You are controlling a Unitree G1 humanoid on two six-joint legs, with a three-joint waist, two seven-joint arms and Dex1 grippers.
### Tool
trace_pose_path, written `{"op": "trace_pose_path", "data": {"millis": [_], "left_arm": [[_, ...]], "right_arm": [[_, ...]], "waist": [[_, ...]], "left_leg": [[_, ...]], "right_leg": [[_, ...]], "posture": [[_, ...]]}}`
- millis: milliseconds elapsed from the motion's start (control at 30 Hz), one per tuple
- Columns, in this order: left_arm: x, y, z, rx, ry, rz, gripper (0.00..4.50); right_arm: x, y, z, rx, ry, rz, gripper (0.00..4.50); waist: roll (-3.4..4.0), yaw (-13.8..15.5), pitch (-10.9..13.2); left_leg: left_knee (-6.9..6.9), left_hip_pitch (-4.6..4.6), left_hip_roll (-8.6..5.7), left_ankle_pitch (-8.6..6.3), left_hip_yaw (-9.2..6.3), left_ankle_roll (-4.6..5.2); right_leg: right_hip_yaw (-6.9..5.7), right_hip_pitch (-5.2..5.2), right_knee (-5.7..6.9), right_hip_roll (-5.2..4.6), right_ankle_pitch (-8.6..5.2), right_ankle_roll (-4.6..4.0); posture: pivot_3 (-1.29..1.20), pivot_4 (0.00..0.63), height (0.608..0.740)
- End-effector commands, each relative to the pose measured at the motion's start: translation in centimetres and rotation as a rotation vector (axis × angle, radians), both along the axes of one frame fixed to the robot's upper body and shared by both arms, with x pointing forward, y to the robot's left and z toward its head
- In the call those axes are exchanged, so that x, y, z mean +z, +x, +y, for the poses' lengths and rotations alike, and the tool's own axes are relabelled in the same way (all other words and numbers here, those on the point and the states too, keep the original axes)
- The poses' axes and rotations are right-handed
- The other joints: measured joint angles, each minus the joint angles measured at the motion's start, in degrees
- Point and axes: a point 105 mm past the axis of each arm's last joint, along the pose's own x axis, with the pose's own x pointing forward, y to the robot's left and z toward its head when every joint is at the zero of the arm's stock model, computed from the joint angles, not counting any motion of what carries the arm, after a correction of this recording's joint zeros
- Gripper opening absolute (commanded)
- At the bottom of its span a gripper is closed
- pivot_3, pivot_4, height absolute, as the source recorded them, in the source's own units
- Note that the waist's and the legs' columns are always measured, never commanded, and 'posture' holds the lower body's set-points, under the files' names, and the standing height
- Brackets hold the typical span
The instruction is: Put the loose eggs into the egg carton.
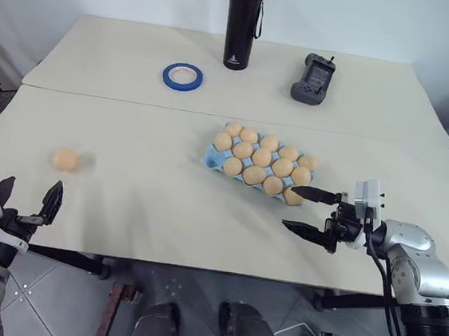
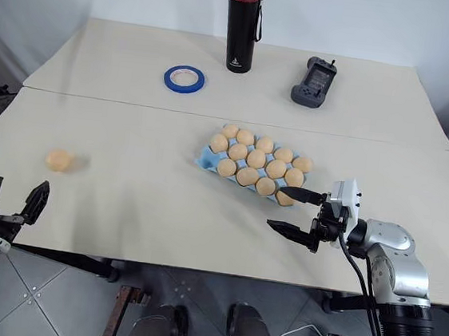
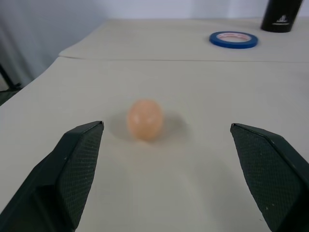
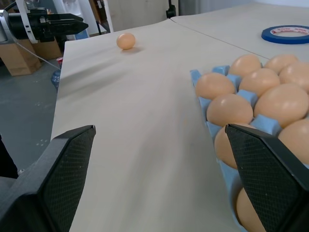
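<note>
Left eye view: one loose egg (image 1: 65, 159); carton (image 1: 209, 157) roughly thirteen; both end effectors spread.

From my L wrist cam: left claw (image 3: 166, 179) wide open, both black textured fingers (image 3: 72, 164) apart w/ nothing between them. One small pale orange-tan egg (image 3: 145, 120) sits on the beige surface (image 3: 203, 96) ahead, nearer one finger, not touching. Blue tape ring (image 3: 233, 39) lies far back, beside a black cylinder base (image 3: 284, 14).
</note>
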Motion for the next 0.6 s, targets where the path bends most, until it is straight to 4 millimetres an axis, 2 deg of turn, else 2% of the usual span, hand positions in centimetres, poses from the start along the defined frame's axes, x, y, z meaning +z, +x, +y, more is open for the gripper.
{"op": "trace_pose_path", "data": {"millis": [33, 167, 267, 467, 600], "left_arm": [[0.0, 0.1, 1.6, 0.104, -0.017, 0.041, 4.48], [0.2, 1.7, 2.1, 0.13, -0.039, 0.038, 4.48], [0.3, 3.7, 2.4, 0.121, -0.057, 0.042, 4.48], [1.2, 7.2, 2.2, 0.058, -0.026, 0.021, 4.48], [1.0, 9.5, 2.0, 0.027, 0.0, 0.041, 4.48]], "right_arm": [[0.9, 0.0, 0.1, 0.016, -0.002, -0.049, 4.5], [1.0, 0.1, 0.2, 0.014, 0.001, -0.056, 4.5], [1.0, 0.0, 0.2, 0.013, -0.002, -0.056, 4.5], [1.1, 0.0, 0.4, 0.008, -0.001, -0.06, 4.5], [1.0, -0.1, 0.5, 0.004, -0.003, -0.061, 4.5]], "waist": [[0.0, -0.1, 0.0], [-0.01, 0.0, 0.0], [-0.01, 0.2, 0.0], [-0.01, 0.2, 0.0], [-0.01, 0.1, 0.0]], "left_leg": [[0.0, 0.0, 0.01, 0.0, 0.0, -0.01], [0.04, 0.01, 0.02, 0.01, -0.01, -0.01], [0.05, 0.0, 0.01, 0.01, -0.01, -0.01], [0.02, -0.03, 0.01, 0.0, 0.0, -0.03], [0.01, -0.02, 0.02, 0.01, 0.02, -0.07]], "right_leg": [[0.0, 0.0, 0.0, 0.02, 0.0, 0.0], [-0.02, 0.0, 0.04, 0.04, 0.0, -0.01], [-0.03, 0.01, 0.04, 0.02, 0.01, 0.01], [-0.06, -0.01, 0.02, 0.01, 0.02, 0.02], [-0.05, -0.05, 0.07, 0.04, 0.01, 0.02]], "posture": [[0.0, 0.15, 0.74], [0.0, 0.15, 0.74], [0.0, 0.15, 0.74], [0.0, 0.15, 0.74], [0.0, 0.15, 0.74]]}}
